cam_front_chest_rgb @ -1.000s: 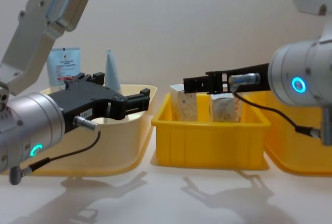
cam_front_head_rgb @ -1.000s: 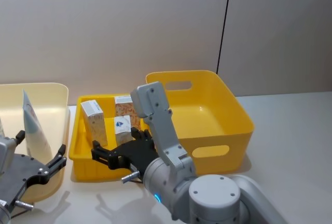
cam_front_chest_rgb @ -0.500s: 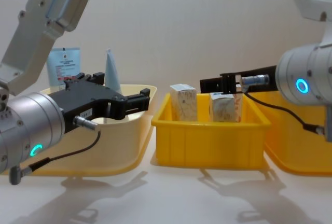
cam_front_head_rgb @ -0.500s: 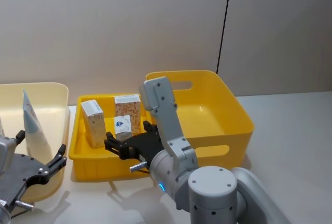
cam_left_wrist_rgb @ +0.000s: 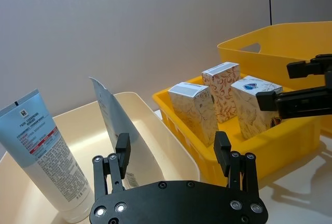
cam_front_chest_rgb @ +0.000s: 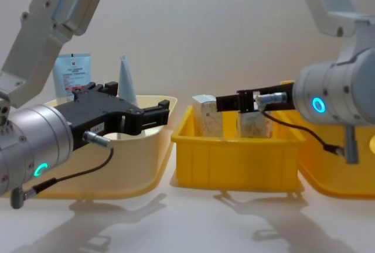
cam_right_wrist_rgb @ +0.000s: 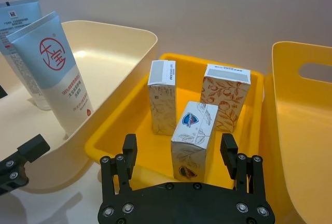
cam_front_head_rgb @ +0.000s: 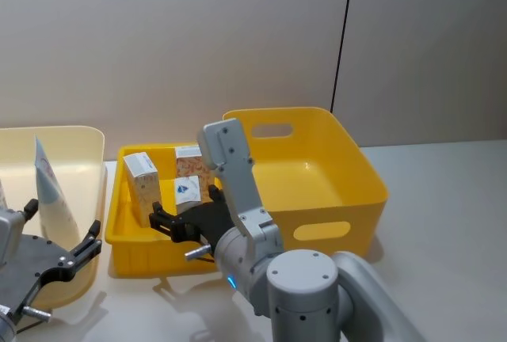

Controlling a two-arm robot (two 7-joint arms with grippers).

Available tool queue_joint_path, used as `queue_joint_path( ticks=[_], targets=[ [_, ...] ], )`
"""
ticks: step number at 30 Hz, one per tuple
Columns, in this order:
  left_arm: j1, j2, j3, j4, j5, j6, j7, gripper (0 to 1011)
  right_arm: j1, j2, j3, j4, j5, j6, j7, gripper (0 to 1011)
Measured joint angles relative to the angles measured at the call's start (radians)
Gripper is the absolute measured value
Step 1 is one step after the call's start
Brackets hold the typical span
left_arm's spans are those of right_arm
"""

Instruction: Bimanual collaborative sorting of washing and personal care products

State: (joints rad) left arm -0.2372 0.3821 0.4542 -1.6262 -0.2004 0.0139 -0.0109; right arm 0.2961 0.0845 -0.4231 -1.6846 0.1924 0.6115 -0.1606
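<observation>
Pale table (cam_front_chest_rgb: 193, 226) carries three bins — cream bin (cam_front_chest_rgb: 143, 159), yellow tray (cam_front_chest_rgb: 234, 162), yellow tub (cam_front_head_rgb: 352, 169).

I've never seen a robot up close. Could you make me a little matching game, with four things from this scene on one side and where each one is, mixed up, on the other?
Things:
1. tube with the red round logo
2. carton with the blue logo
3. left tool
4. right tool

Places:
A. open, at the yellow tray, facing the cartons
B. stands in the cream bin
C. open, at the cream bin's near edge
D. stands in the yellow tray, nearest the robot

Pairs: 1-B, 2-D, 3-C, 4-A.
</observation>
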Motion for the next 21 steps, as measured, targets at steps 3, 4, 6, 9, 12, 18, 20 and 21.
queue_joint_path(
  ticks=[3, 4, 6, 9, 12, 18, 20, 21],
  targets=[
    [0.0, 0.0, 0.0, 0.0, 0.0, 0.0, 0.0, 1003, 0.01, -0.008, -0.003, 0.02, -0.006, -0.004, 0.0, 1001],
    [0.0, 0.0, 0.0, 0.0, 0.0, 0.0, 0.0, 1003, 0.012, -0.01, -0.003, 0.025, -0.008, -0.005, 0.0, 1001],
    [0.0, 0.0, 0.0, 0.0, 0.0, 0.0, 0.0, 1003, 0.017, -0.013, -0.004, 0.034, -0.012, -0.008, -0.001, 1001],
    [0.0, 0.0, 0.0, 0.0, 0.0, 0.0, 0.0, 1003, 0.025, -0.019, -0.006, 0.052, -0.021, -0.013, -0.008, 1001],
    [0.0, 0.0, 0.0, 0.0, 0.0, 0.0, 0.0, 1003, 0.033, -0.026, -0.008, 0.076, -0.032, -0.02, -0.017, 1001],
    [0.0, 0.0, 0.0, 0.0, 0.0, 0.0, 0.0, 1003, 0.044, -0.036, -0.01, 0.108, -0.05, -0.028, -0.03, 1001],
    [0.0, 0.0, 0.0, 0.0, 0.0, 0.0, 0.0, 1003, 0.046, -0.038, -0.011, 0.114, -0.053, -0.029, -0.033, 1001],
    [0.0, 0.0, 0.0, 0.0, 0.0, 0.0, 0.0, 1003, 0.047, -0.039, -0.011, 0.118, -0.055, -0.03, -0.035, 1001]
  ],
)
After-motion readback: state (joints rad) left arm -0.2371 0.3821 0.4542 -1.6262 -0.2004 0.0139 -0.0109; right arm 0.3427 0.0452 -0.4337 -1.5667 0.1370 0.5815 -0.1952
